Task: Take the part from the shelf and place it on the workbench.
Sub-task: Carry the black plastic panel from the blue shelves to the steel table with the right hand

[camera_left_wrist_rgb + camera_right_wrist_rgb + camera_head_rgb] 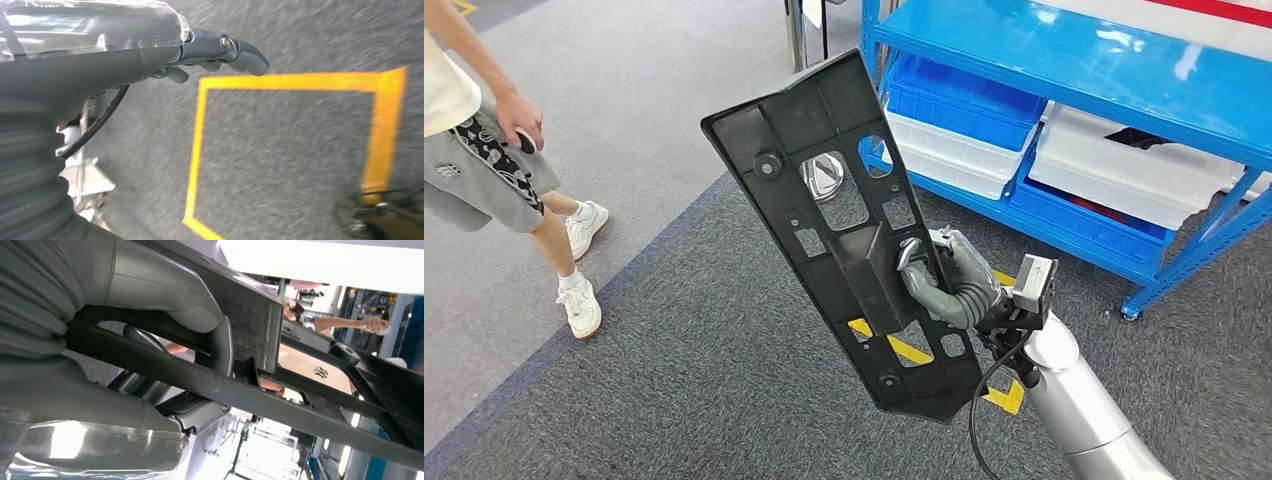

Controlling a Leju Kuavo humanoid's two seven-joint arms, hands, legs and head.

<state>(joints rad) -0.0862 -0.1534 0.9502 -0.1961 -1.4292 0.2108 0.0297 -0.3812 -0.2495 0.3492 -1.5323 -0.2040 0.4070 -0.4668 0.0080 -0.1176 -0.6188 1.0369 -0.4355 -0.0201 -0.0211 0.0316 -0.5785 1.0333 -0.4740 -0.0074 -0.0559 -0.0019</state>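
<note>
A long black plastic part (844, 225) with several cutouts is held up in front of me, tilted, its narrow end low. My right hand (949, 280) grips it from behind at its raised middle block, fingers hooked through an opening. Up close in the right wrist view, the thumb (165, 287) and the grey fingers (220, 347) clamp the part's ribs (260, 395). My left hand (220, 55) hangs over the grey floor with its fingers open and nothing in it. The blue shelf (1064, 60) stands at the back right.
White and blue bins (1124, 165) sit on the shelf's lower level. A person (494, 150) in grey shorts stands at the left on the lighter floor. Yellow tape (290, 82) marks a square on the carpet below my left hand.
</note>
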